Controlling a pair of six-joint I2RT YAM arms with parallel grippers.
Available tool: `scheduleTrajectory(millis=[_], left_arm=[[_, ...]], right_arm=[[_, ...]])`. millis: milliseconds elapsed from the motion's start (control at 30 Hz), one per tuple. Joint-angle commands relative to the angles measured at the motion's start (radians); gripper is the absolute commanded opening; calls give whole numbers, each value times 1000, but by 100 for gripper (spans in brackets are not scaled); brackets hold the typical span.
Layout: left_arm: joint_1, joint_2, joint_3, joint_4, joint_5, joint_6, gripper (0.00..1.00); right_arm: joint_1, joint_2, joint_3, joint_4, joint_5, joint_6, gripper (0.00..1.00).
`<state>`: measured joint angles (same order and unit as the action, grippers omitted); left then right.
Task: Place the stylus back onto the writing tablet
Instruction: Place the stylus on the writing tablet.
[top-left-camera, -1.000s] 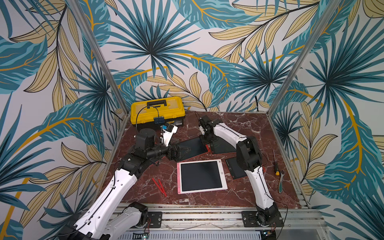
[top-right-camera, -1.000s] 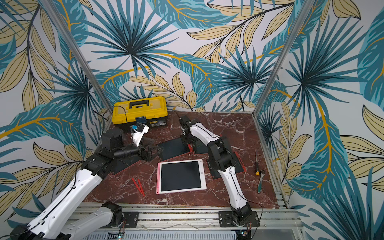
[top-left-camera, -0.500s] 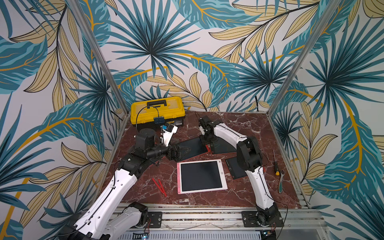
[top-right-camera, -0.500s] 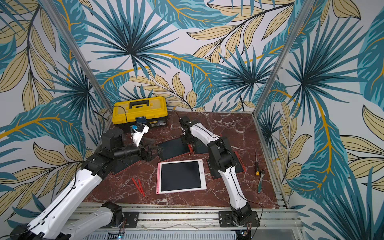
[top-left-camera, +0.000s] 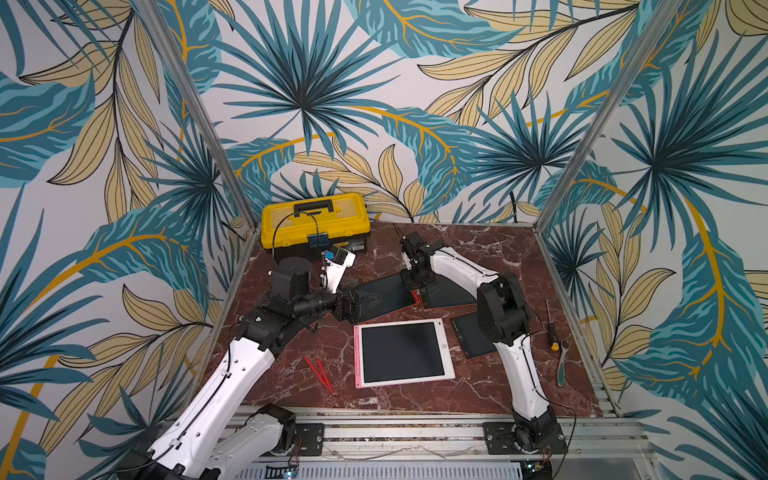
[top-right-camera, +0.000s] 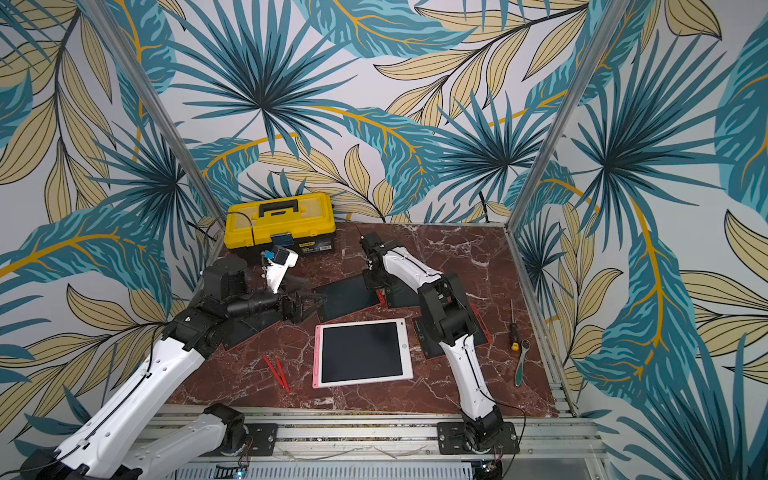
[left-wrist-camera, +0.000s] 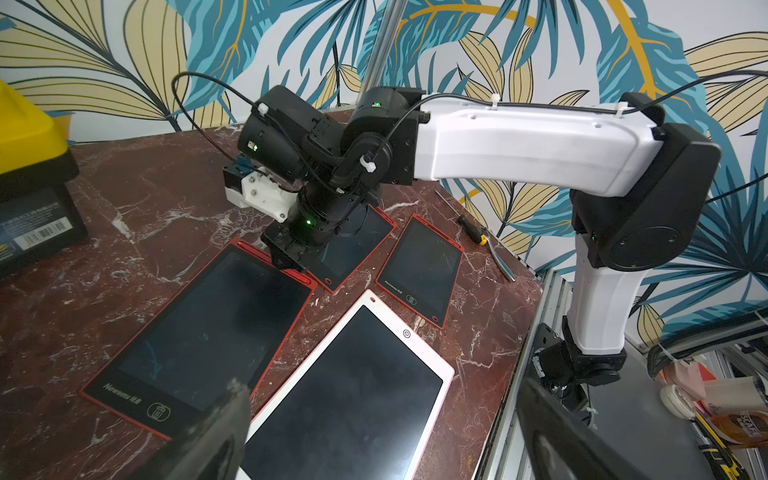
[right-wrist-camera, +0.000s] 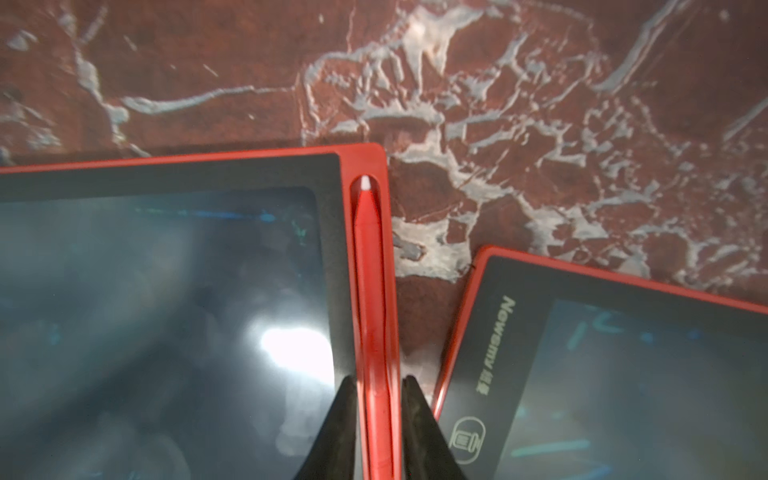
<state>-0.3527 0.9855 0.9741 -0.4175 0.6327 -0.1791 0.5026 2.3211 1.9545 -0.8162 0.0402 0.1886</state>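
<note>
While the slim red stylus sits grooved in the glossy tablet, we cannot tell whether the right end effector grips it; the left end effector gapes.

Three red-edged black writing tablets are showing clearly on the dark red marble table. One pink-and-white writing tablet is lying there too. Three thin red plastic styluses are showing: two lying loose and one sitting in a tablet's slot. One yellow plastic toolbox, one black-handled screwdriver, one teal-handled ratchet wrench and two white-and-black robot arms are showing.
</note>
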Motion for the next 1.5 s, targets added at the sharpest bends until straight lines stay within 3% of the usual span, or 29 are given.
scheduleTrajectory(millis=[0, 433, 1467], left_arm=[[1, -19, -13, -14, 1, 13, 100], [0, -17, -14, -13, 9, 15, 100], [1, -32, -19, -20, -4, 23, 100]], right_arm=[[-3, -63, -28, 29, -20, 32, 22], [-4, -37, -13, 48, -11, 78, 0], [-3, 76, 62, -19, 27, 49, 0]])
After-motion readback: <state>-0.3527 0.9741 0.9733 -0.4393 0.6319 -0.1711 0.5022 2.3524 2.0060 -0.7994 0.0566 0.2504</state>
